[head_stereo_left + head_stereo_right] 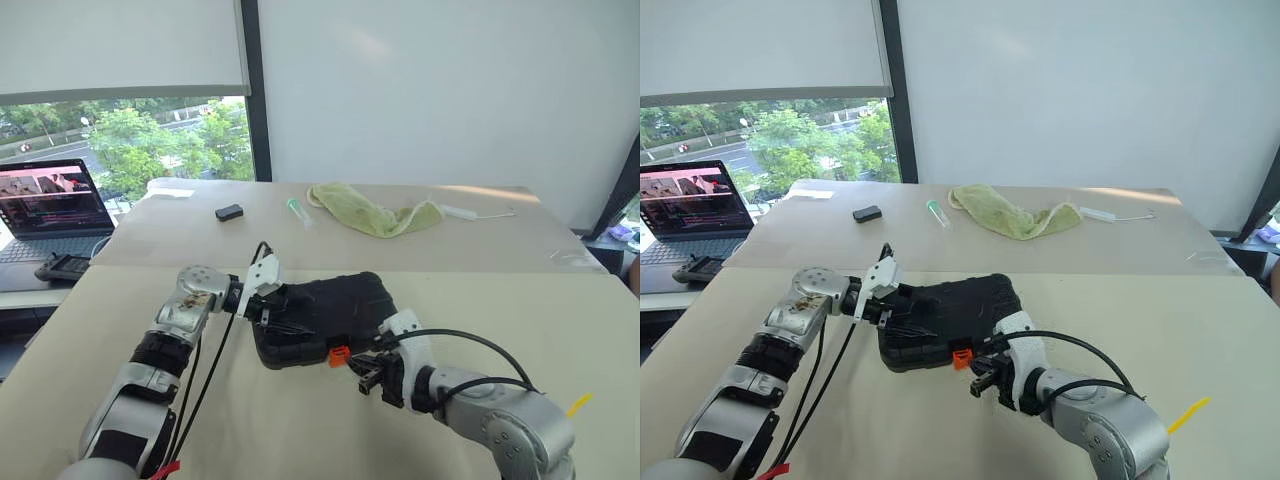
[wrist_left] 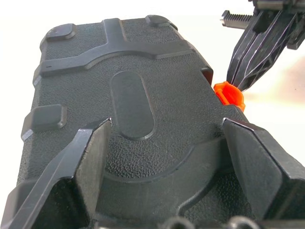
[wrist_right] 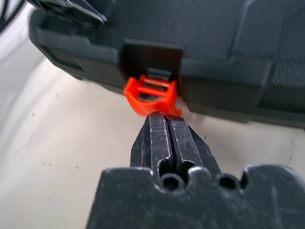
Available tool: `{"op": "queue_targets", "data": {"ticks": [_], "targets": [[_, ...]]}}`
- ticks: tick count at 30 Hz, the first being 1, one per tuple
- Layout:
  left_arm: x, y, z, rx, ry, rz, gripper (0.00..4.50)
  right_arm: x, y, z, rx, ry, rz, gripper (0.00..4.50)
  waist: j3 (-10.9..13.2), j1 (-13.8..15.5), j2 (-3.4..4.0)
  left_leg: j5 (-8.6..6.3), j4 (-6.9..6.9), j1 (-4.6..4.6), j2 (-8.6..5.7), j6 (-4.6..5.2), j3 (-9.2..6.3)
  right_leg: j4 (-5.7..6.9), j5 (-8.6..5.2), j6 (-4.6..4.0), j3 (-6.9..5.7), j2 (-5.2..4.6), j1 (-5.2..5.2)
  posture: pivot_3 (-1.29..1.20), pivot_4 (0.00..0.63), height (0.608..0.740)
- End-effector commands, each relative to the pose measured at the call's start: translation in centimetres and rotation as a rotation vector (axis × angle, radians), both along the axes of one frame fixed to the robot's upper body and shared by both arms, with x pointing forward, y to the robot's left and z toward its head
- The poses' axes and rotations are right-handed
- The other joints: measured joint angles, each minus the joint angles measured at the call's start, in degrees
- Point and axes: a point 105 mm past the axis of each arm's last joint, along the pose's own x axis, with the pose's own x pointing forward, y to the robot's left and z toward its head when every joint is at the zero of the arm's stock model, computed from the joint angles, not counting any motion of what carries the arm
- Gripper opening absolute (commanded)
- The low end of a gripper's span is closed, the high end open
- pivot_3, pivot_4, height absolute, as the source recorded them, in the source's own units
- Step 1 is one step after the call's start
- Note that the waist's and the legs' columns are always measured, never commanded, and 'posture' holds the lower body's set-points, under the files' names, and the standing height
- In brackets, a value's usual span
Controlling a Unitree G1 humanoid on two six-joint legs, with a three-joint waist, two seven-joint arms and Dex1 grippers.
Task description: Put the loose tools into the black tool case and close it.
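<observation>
Bracing the black tool case [image 1: 320,318] on the table [image 1: 560,330], we keep our left gripper [image 2: 164,157] spread wide across its ribbed lid, so the shell cannot slide. Our right gripper [image 3: 167,129], its 2 fingers pressed together and holding nothing, noses against the orange latch [image 3: 153,95], we judge to snap it home.

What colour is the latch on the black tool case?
Orange; the latch on the black tool case shows best in the right wrist view.
</observation>
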Motion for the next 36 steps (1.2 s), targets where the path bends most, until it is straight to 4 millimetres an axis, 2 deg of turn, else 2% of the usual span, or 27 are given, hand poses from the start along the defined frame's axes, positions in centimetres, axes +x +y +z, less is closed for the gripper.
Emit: {"op": "queue_targets", "data": {"ticks": [1,22,32,34,36], "targets": [[-0.5,1.0,-3.2,0.076,0.084,0.041,3.99,0.7,0.6,1.4,0.024,-0.08,0.039,0.02,0.0,0.01,0.0,0.0,0.0,0.0,0.0,0.0,0.0,0.0,0.0,0.0,0.0,0.0,0.0,0.0,0.15,0.74],[-1.8,1.8,-3.0,0.081,0.095,-0.03,3.99,1.4,1.6,3.3,0.086,-0.133,0.101,0.02,0.02,-0.35,0.04,0.0,-0.04,-0.04,0.08,0.0,0.0,0.0,-0.01,-0.03,0.01,0.01,-0.09,0.0,0.15,0.74],[-2.3,1.8,-3.7,0.108,0.094,-0.057,3.99,2.4,1.8,3.0,0.099,-0.106,0.1,0.02,0.01,-0.4,0.08,0.0,-0.04,0.01,0.2,-0.01,0.01,0.0,0.0,-0.13,0.01,0.05,-0.07,0.0,0.15,0.74],[-2.3,1.8,-3.6,0.095,0.082,-0.045,3.99,2.2,1.6,3.1,0.095,-0.125,0.114,0.02,0.02,-0.34,0.15,0.0,-0.04,0.03,0.21,-0.01,0.01,0.01,0.0,-0.14,0.0,0.04,-0.06,0.0,0.15,0.74],[-2.1,2.0,-3.1,0.066,0.062,-0.02,3.99,1.3,1.6,4.2,0.123,-0.2,0.166,0.02,0.02,-0.25,0.17,0.0,-0.04,0.02,0.21,-0.01,0.01,0.0,0.0,-0.14,0.01,0.01,-0.07,0.0,0.15,0.74]]}}
